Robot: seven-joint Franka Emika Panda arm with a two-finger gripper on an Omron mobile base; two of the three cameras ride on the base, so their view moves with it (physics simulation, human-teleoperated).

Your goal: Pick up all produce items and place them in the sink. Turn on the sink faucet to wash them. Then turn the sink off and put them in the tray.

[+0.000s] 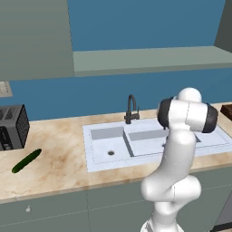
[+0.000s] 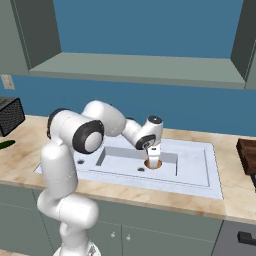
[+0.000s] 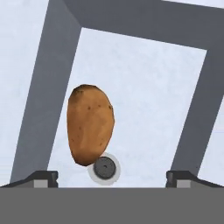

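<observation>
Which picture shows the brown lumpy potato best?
The hand view: the small roundish brown potato lies big and whole in the basin, beside the dark round drain. In the right base view it's a tiny brown bit under the claw.

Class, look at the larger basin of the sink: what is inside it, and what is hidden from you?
Inside the larger basin lies the potato, below the open pincer. The potato overlaps the edge of the dark round drain, covering part of it and the floor beneath.
</observation>
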